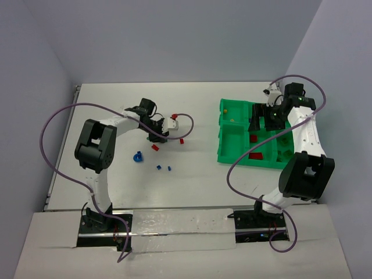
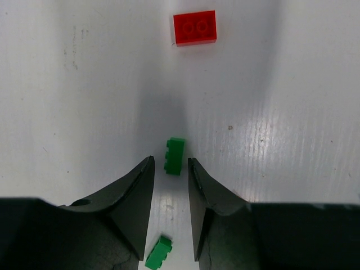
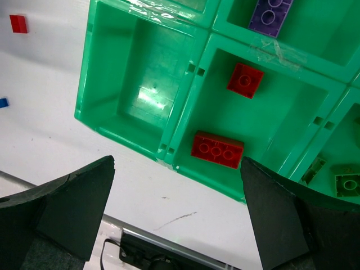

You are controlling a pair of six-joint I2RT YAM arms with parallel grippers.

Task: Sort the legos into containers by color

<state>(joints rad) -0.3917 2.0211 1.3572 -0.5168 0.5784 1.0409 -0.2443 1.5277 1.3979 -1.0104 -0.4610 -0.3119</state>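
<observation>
My left gripper [image 1: 157,136] [image 2: 170,161] is down at the table, jaws slightly apart. A small green brick [image 2: 174,156] lies between its fingertips, with a gap on its left side. A second green brick [image 2: 158,253] lies further back between the fingers. A red brick [image 2: 194,27] lies ahead on the table. My right gripper [image 1: 263,119] [image 3: 177,162] is wide open and empty above the green tray [image 1: 231,156] [image 3: 184,107]. One compartment holds two red bricks [image 3: 217,150] [image 3: 245,80], another a purple brick [image 3: 271,14], and another green bricks [image 3: 346,184].
Loose on the table near the left gripper are red bricks [image 1: 155,147] [image 1: 182,140] and blue pieces [image 1: 138,157] [image 1: 158,168]. The tray's near left compartment [image 3: 135,84] holds no bricks. A red brick [image 3: 18,23] and a blue one [image 3: 3,102] lie left of the tray.
</observation>
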